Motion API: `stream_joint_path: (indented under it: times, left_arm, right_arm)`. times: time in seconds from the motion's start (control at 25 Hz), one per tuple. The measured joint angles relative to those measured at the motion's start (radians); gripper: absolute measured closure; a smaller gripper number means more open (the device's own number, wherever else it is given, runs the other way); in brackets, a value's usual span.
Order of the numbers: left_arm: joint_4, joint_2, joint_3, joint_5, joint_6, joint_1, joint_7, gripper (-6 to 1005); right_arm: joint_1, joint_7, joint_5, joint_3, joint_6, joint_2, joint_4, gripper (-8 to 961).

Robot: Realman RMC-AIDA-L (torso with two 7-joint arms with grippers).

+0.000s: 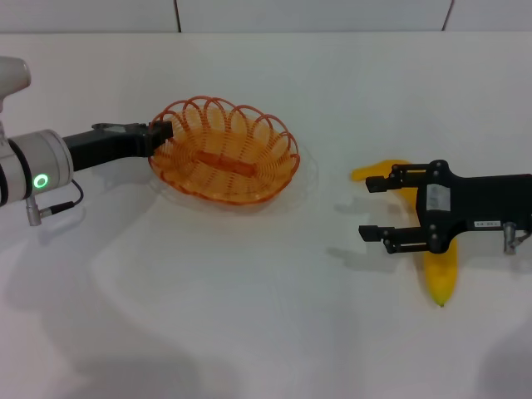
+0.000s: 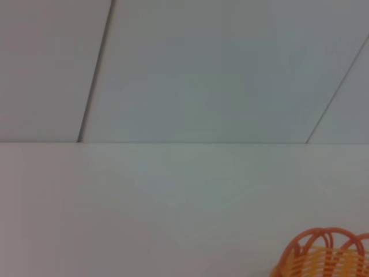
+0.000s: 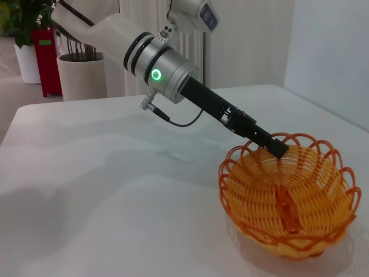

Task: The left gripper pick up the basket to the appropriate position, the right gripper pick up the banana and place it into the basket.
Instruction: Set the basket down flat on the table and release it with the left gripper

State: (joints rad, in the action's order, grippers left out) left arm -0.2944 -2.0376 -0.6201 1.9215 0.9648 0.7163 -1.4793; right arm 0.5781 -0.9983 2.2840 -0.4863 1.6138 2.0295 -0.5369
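Left gripper [image 1: 160, 131] pinches the light, springy basket [image 1: 225, 151] by its rim near the table's [image 1: 249, 332] far edge. Right gripper [image 1: 379, 209], jaws wide and empty, hovers over the banana [image 1: 440, 274] (soft; grip mid-body) toward the right edge.

It looks like an indoor lab or office-style test room. A plain white table [image 3: 86, 173] fills the foreground, backed by pale wall panels [image 2: 202, 69] split by thin dark seams. In the right wrist view, at about 11 o'clock beyond the table, stand a white planter [image 3: 81, 75] with green leaves, a red box, and a white ribbed radiator [image 3: 144, 17] near 12 o'clock.
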Motion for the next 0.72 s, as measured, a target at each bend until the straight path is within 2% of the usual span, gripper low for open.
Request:
stream_joint_path:
  times: [0.72]
  left_arm:
    - [0.009, 0.001, -0.005, 0.004, 0.000, 0.000, 0.000, 909]
  right_arm:
    - [-0.003, 0.001, 0.000, 0.000, -0.002, 0.000, 0.000, 221]
